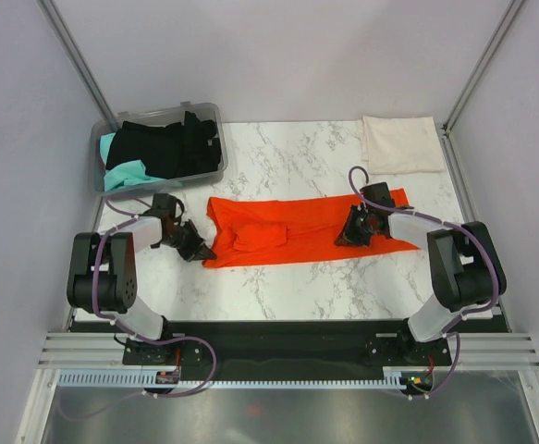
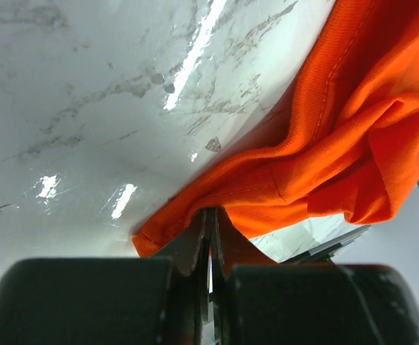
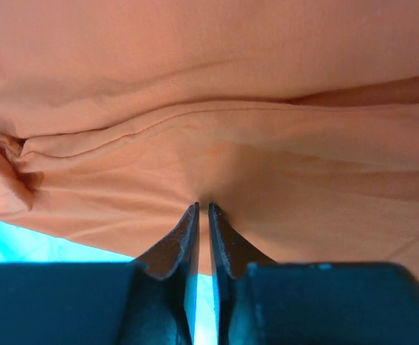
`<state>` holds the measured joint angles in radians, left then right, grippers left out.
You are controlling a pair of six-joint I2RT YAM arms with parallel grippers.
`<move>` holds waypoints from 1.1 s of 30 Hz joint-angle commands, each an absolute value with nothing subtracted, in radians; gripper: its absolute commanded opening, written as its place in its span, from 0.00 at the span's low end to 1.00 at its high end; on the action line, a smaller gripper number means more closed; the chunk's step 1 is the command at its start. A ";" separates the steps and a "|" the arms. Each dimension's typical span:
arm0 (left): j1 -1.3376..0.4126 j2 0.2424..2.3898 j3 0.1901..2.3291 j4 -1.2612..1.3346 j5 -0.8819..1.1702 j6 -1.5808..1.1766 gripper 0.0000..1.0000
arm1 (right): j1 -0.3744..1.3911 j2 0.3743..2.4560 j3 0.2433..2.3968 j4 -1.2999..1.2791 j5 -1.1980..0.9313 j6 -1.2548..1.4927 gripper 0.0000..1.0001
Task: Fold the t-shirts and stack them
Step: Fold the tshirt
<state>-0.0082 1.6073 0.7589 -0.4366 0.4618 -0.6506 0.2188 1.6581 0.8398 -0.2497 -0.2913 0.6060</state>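
OK, orange tee (image 1: 297, 231) btw L fingers (image 2: 197, 241)

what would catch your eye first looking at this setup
A bright orange-red t-shirt lies stretched across the middle of the marble table, the left gripper pinching its left end and the right gripper on its right half. Behind it, a clear bin of black and teal clothes sits far left, a folded cream-white t-shirt far right.

Two arms, one bin, shirts in four colours

On the single marble table (image 1: 287, 157): one orange-red t-shirt (image 1: 297, 231), one cream-white t-shirt (image 1: 401, 143), one clear grey bin (image 1: 96, 157) of black cloth (image 1: 172, 148) and teal cloth (image 1: 126, 174), pieces uncountable; two arms, one gripper each: left gripper (image 1: 195, 246), right gripper (image 1: 354, 231).
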 commanded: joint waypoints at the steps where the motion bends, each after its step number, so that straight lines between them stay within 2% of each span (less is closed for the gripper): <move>1: -0.002 1.571 0.764 -0.485 0.346 -0.552 0.02 | 0.218 1.603 0.755 -0.389 -0.255 0.563 0.19; 3: -0.002 1.507 0.762 -0.488 0.385 -0.535 0.03 | 0.218 1.547 0.742 -0.399 -0.275 0.549 0.27; 4: -0.002 1.409 0.753 -0.491 0.396 -0.534 0.09 | 0.216 1.530 0.745 -0.422 -0.273 0.528 0.30; 5: -0.002 1.360 0.752 -0.492 0.400 -0.537 0.24 | 0.216 1.516 0.753 -0.437 -0.272 0.511 0.37; 7: -0.002 1.233 0.771 -0.492 0.393 -0.538 0.35 | 0.218 1.482 0.802 -0.497 -0.261 0.486 0.43; 8: -0.002 1.207 0.784 -0.502 0.390 -0.541 0.42 | 0.218 1.474 0.824 -0.515 -0.262 0.459 0.50; 10: -0.003 1.212 0.851 -0.521 0.440 -0.564 0.48 | 0.219 1.465 0.895 -0.555 -0.296 0.425 0.61; 12: -0.002 1.281 0.886 -0.525 0.507 -0.615 0.56 | 0.216 1.466 0.945 -0.580 -0.304 0.382 0.98; 14: -0.027 1.319 0.942 -0.519 0.522 -0.678 0.60 | 0.216 1.473 1.012 -0.600 -0.295 0.356 0.98; 18: -0.236 1.405 1.066 -0.520 0.375 -0.672 0.68 | 0.222 1.529 1.115 -0.630 -0.241 0.258 0.98; 20: -0.319 1.481 1.110 -0.526 0.278 -0.696 0.76 | 0.260 1.542 1.146 -0.627 -0.166 0.151 0.98; 22: -0.350 1.525 1.126 -0.528 0.249 -0.751 0.80 | 0.303 1.554 1.161 -0.626 -0.103 0.048 0.98; 26: -0.377 1.618 1.130 -0.523 0.195 -0.816 0.80 | 0.412 1.566 1.118 -0.539 -0.089 -0.129 0.98; 33: -0.396 1.727 1.160 -0.503 0.144 -0.859 0.81 | 0.428 1.643 1.100 -0.505 -0.175 -0.337 0.98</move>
